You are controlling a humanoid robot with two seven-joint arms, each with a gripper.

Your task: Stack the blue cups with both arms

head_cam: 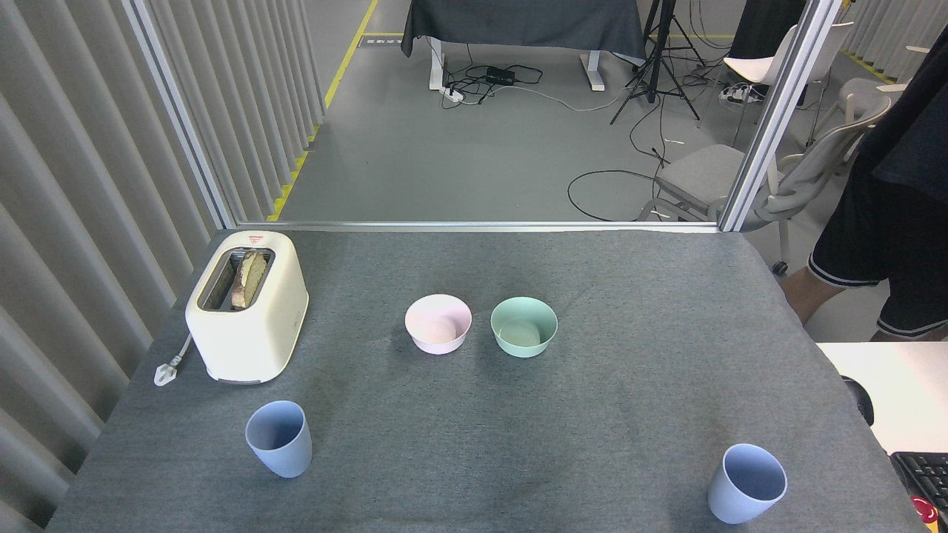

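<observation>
Two pale blue cups stand upright and far apart on the grey table. One blue cup [280, 438] is at the front left, just in front of the toaster. The other blue cup [746, 483] is at the front right, close to the table's right edge. Both are empty and open side up. Neither arm nor gripper shows in the head view.
A cream toaster [246, 305] with bread in its slot stands at the left, its plug [166, 371] lying beside it. A pink bowl [438, 323] and a mint-green bowl [523, 326] sit side by side mid-table. A person's legs [874, 266] stand at the right, by a white desk [889, 385] with a keyboard [922, 477].
</observation>
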